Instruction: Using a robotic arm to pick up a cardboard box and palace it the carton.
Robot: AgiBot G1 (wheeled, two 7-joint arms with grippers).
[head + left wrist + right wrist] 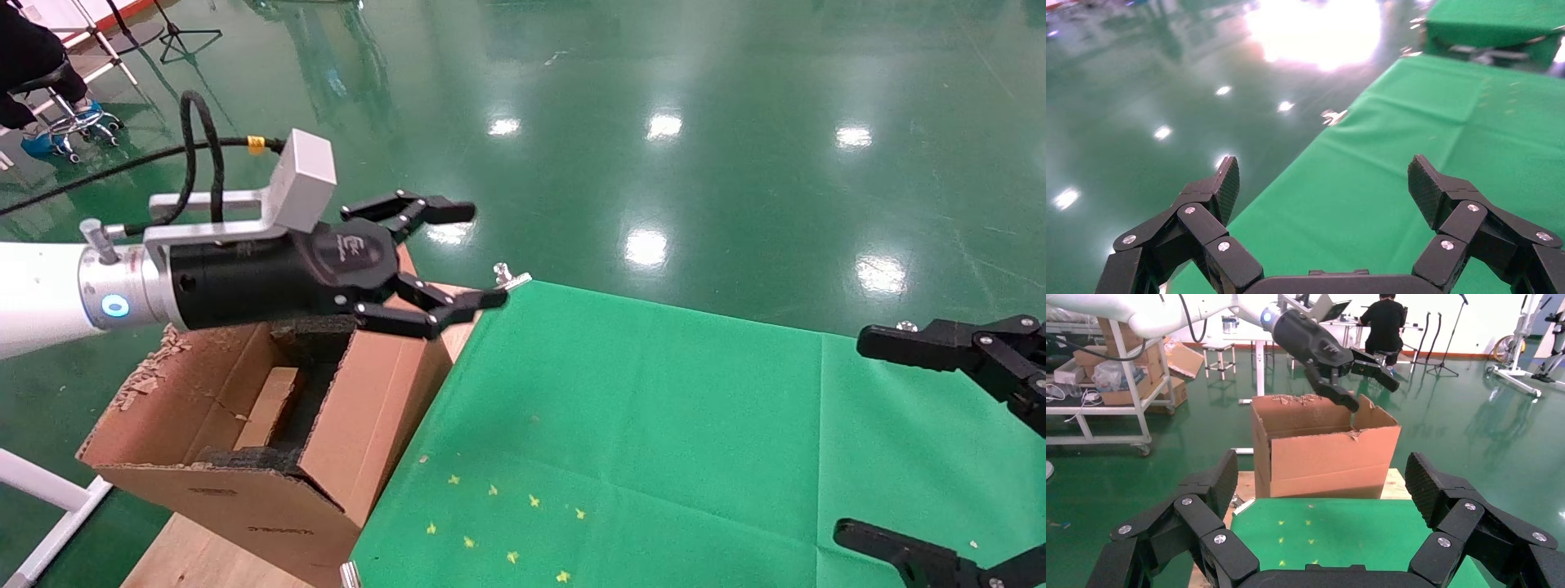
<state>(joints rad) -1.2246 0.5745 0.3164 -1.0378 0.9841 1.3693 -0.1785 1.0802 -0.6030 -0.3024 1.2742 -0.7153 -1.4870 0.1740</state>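
Though empty: one carton (245,457) (two grippers)

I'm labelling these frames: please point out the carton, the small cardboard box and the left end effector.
carton (384,416): head view, bare outer side wall.
cardboard box (268,406): head view, top face, inside the carton.
left end effector (462,253): head view, midway between the open fingertips, above the carton.

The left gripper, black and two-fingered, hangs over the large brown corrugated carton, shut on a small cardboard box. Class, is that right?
Not quite. The left gripper does hang over the large brown corrugated carton, but it is open and empty; the left wrist view shows nothing between its fingers.
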